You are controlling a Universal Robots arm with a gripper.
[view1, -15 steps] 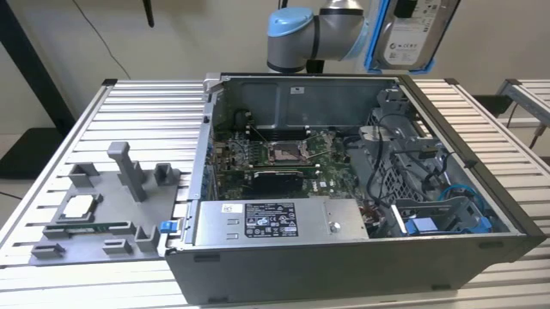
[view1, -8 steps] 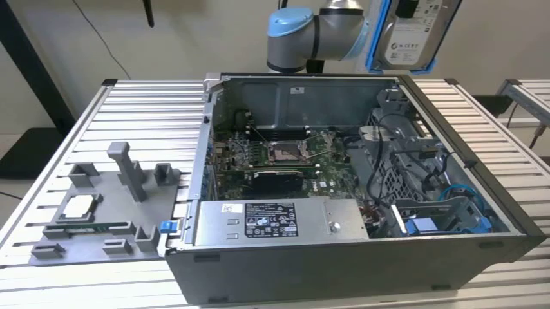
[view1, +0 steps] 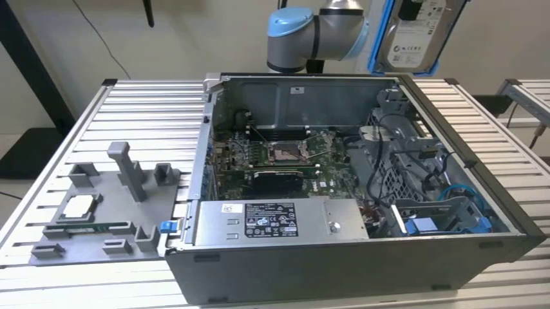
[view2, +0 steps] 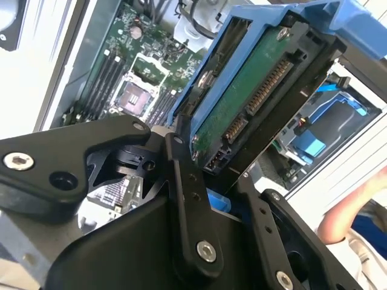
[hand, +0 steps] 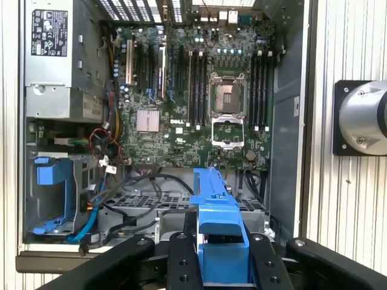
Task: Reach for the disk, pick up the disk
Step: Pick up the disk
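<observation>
disk [view2: 254,96] on edge in gripper [view2: 211,175], connector end gripper-ward

Arm: raised high at the exterior view's top, blue-capped joint [view1: 290,24] bent sideways.
Gripper [hand: 222,251]: black fingers [view2: 188,199] clamped either side of the disk [view1: 415,35] — lifted, held edge-on.
Wrist: angled downward.

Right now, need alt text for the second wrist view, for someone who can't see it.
The gripper is shut on the disk, a drive in a blue caddy held up with its green circuit board and connectors facing the camera. Behind it lies the open computer case with its motherboard.
</observation>
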